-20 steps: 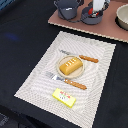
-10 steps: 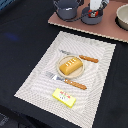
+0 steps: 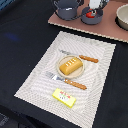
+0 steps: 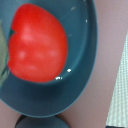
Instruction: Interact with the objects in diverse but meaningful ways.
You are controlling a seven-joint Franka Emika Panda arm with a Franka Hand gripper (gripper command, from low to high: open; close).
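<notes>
A red tomato (image 4: 37,42) lies in the grey pan (image 4: 82,75) and fills the upper left of the wrist view. In the exterior view the pan (image 3: 92,18) with the tomato (image 3: 89,14) sits at the back on a pinkish board (image 3: 107,30). My white gripper (image 3: 95,4) hangs right above it, and its fingers are not clear enough to read. The grey-blue two-handled pot (image 3: 67,8) stands just to the exterior view's left of the pan. On the striped placemat (image 3: 35,82), the golden bread loaf (image 3: 70,65) rests on a small plate and the yellow butter block (image 3: 64,97) lies near the front.
A knife (image 3: 82,57) and a fork (image 3: 67,81) with orange handles lie beside the plate. A pale bowl (image 3: 123,17) stands on the board at the exterior view's right edge. The table under everything is dark.
</notes>
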